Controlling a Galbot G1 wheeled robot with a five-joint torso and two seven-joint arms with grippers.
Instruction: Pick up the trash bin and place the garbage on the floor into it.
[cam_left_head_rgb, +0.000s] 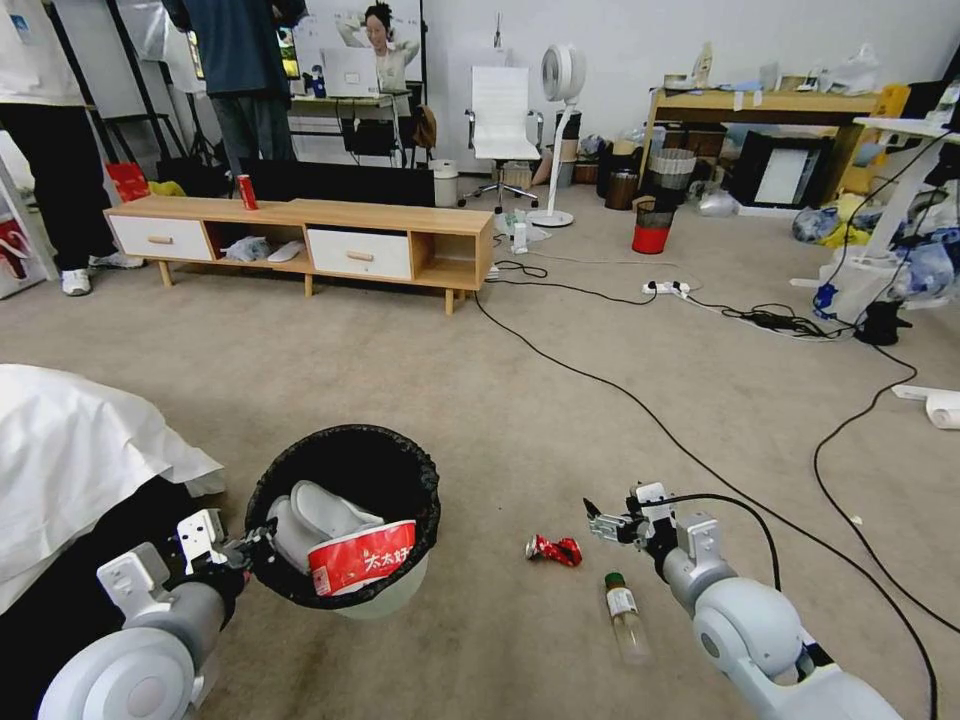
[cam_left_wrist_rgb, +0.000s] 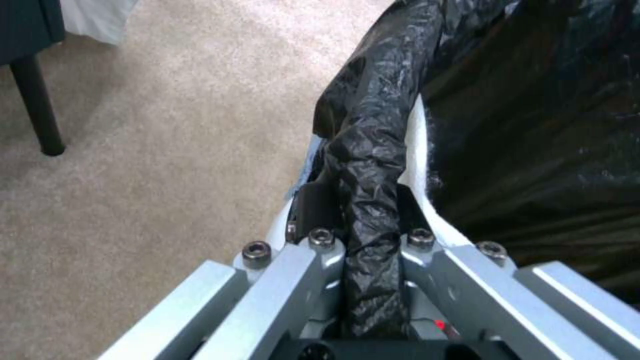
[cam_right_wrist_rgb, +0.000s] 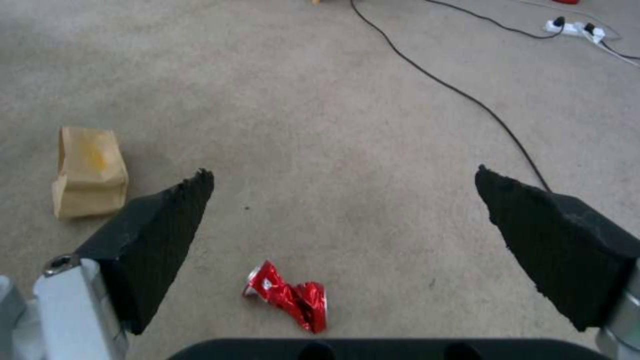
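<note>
Beige carpet floor (cam_left_head_rgb: 420, 380) carries a black cable (cam_left_head_rgb: 600, 385) nearby. Left tool (cam_left_wrist_rgb: 370, 235) clenches the trash bin (cam_left_head_rgb: 345, 520) rim, raised and tilted; contents could spill. Right tool (cam_right_wrist_rgb: 343, 220), spread wide, hovers above the red can (cam_right_wrist_rgb: 290, 300), whose crushed shape could slip away.

Black-lined pale bin (cam_left_head_rgb: 345, 520), red-and-white cup (cam_left_head_rgb: 362, 558), red can (cam_right_wrist_rgb: 288, 296), brown paper bag (cam_right_wrist_rgb: 89, 171), perhaps green-capped bottle (cam_left_head_rgb: 625, 608).

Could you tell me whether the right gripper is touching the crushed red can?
Apart. The right wrist view shows the right gripper open, with bare floor between its fingers and the red can.
</note>
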